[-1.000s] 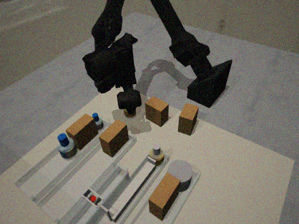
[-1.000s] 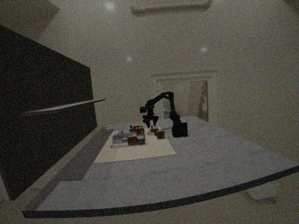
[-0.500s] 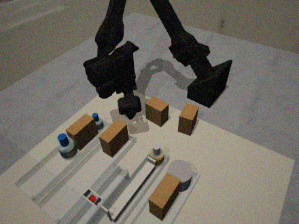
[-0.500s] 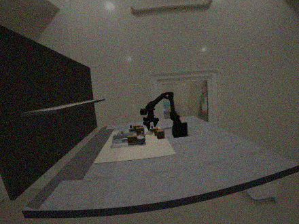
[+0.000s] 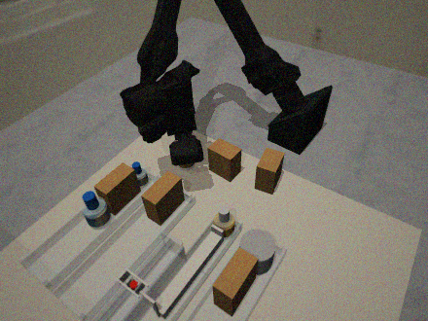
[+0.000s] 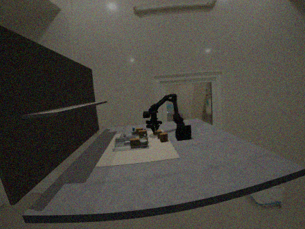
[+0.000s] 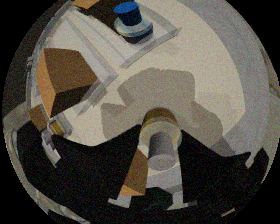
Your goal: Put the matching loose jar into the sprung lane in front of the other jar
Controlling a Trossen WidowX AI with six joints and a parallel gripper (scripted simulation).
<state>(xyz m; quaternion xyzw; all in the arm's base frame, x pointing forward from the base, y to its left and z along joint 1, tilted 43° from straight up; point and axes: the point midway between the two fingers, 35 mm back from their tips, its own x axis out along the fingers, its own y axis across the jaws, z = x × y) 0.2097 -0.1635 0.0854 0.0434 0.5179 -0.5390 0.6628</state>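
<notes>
The loose jar (image 7: 160, 118), with an amber body, pale shoulder and grey cap, stands upright on the pale mat. My gripper (image 5: 186, 162) (image 7: 160, 131) is low over it, pointing down, with a finger against each side; it is shut on this jar. In the top view the fingers hide nearly all of the jar. A matching jar (image 5: 225, 225) (image 7: 59, 127) with a grey cap stands at the front end of the sprung lane, against the small pusher plate (image 5: 217, 230). A long pale strip (image 5: 192, 269) runs behind the plate. The low front stop is too small to make out clearly.
Brown boxes (image 5: 224, 160) (image 5: 269, 170) stand near the gripper on the mat. Other lanes hold brown boxes (image 5: 163, 198) (image 5: 118, 189) (image 5: 235, 281), a grey cylinder (image 5: 258, 248) and blue-capped jars (image 5: 96, 213) (image 5: 140, 175) (image 7: 133, 25). A red mark (image 5: 133, 284) shows beside the sprung lane.
</notes>
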